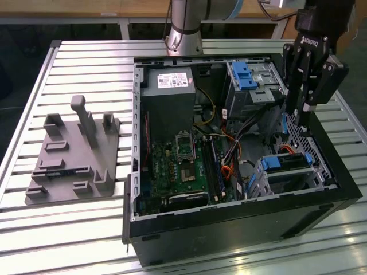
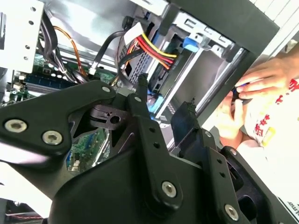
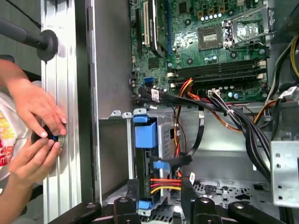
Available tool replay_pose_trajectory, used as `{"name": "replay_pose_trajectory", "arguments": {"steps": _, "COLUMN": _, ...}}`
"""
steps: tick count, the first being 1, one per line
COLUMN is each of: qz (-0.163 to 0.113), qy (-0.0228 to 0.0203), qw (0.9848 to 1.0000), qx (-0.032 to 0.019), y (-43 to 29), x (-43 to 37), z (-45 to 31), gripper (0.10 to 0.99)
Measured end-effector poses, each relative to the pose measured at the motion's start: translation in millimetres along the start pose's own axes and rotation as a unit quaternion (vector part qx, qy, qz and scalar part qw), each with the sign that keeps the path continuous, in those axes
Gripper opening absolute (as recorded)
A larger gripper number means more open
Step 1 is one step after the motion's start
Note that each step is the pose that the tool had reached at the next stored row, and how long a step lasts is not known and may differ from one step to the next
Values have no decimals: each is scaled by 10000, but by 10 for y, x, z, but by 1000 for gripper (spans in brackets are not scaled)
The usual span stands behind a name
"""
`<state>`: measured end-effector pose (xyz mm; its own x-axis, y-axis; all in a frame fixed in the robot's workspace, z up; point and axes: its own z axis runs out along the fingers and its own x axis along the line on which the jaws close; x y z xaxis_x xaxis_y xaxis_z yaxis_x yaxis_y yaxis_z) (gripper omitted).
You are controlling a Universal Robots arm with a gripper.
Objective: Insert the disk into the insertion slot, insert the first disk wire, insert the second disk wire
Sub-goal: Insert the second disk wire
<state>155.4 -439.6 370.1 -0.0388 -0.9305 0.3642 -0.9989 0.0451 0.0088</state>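
Observation:
The disk [image 1: 285, 162], silver in a blue carrier, sits inside the insertion slot [image 1: 269, 184], a silver cage at the case's near corner on the exterior view's right. In the first wrist view the blue carrier [image 3: 145, 134] shows in the cage [image 3: 164, 128], with a blue plug [image 3: 161, 164] and a red, yellow and orange wire bundle [image 3: 163, 185] at the disk's end. My gripper [image 1: 299, 120] hangs open just above that corner. Its fingertips [image 3: 131, 204] are still away from the wire bundle. In the second wrist view the gripper [image 2: 163, 95] points at the same wires [image 2: 152, 49].
The open black computer case [image 1: 229, 229] lies on a slatted metal table [image 1: 86, 63]. A taller bay with a blue latch [image 1: 243, 74] stands behind the slot. A grey fixture plate [image 1: 74, 154] lies at the exterior view's left. A person's hands [image 3: 37, 135] hold a small dark object at the table's edge.

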Motion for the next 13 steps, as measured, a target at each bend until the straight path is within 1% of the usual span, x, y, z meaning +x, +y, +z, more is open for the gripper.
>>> {"name": "replay_pose_trajectory", "arguments": {"steps": 2, "qz": -15, "qy": 25, "qw": 10000, "qx": 8, "y": 36, "x": -28, "z": 17, "gripper": 482}}
{"name": "replay_pose_trajectory", "arguments": {"steps": 3, "qz": -48, "qy": 36, "qw": 10000, "qx": 21, "y": 43, "x": -32, "z": 25, "gripper": 482}}
{"name": "replay_pose_trajectory", "arguments": {"steps": 5, "qz": -190, "qy": 62, "qw": 9998, "qx": 71, "y": 43, "x": -35, "z": 32, "gripper": 482}}
{"name": "replay_pose_trajectory", "arguments": {"steps": 8, "qz": -391, "qy": 98, "qw": 9991, "qx": 140, "y": 52, "x": -40, "z": 48, "gripper": 482}}
{"name": "replay_pose_trajectory", "arguments": {"steps": 10, "qz": -418, "qy": 133, "qw": 9989, "qx": 151, "y": 101, "x": -44, "z": 64, "gripper": 482}}
{"name": "replay_pose_trajectory", "arguments": {"steps": 13, "qz": -420, "qy": 193, "qw": 9988, "qx": 152, "y": 216, "x": -48, "z": 89, "gripper": 482}}
